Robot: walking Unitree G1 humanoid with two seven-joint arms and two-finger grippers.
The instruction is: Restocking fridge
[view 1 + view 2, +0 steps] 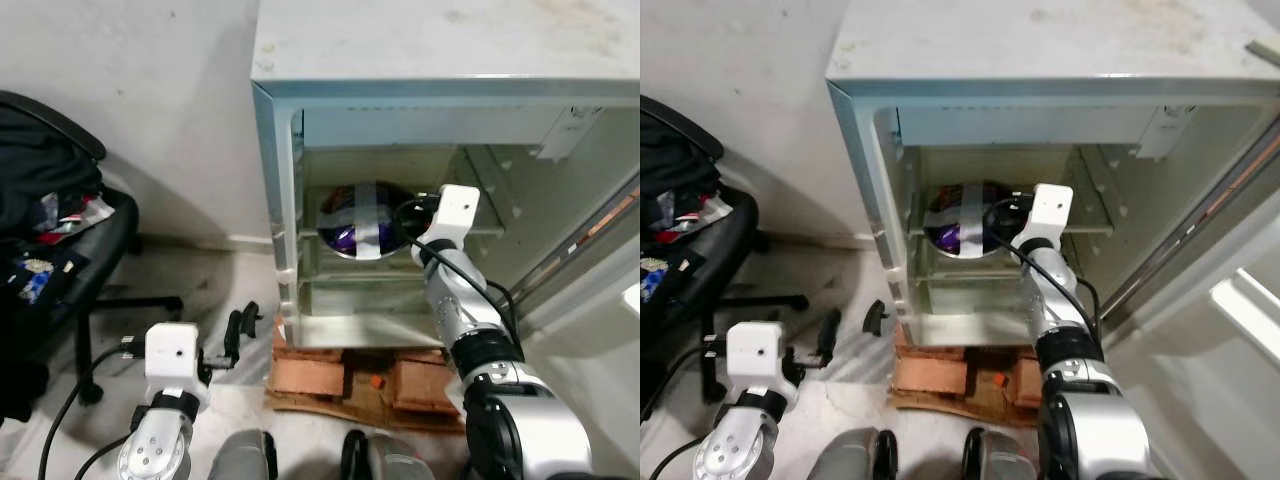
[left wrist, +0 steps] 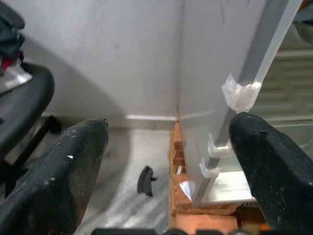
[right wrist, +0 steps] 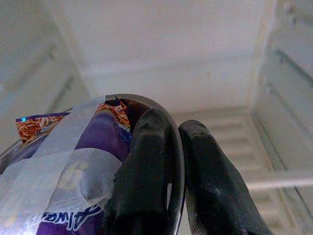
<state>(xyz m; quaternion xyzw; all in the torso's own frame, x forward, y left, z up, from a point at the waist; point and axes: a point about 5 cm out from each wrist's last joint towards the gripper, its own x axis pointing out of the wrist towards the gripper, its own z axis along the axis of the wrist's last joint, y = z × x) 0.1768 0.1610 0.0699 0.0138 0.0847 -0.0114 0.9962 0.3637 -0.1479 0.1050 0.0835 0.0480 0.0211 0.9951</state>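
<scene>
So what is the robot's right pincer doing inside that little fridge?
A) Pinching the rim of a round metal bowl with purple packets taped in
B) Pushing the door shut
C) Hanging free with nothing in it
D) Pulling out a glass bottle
A: the right pincer has its black fingers closed over the rim of the round metal bowl at the fridge shelf.

Inside the open fridge (image 1: 400, 60): a glass shelf (image 1: 480, 228) with a taped metal bowl (image 1: 360, 222) held at its front edge, purple wrapper within. Beneath, a lower shelf (image 1: 350, 282). Under the fridge, brick blocks (image 1: 310, 370) on the pale floor (image 1: 200, 275). Also on the floor: a small black clip (image 1: 874, 317) near the fridge corner, and an office chair (image 1: 90, 260) holding dark clothes.
</scene>
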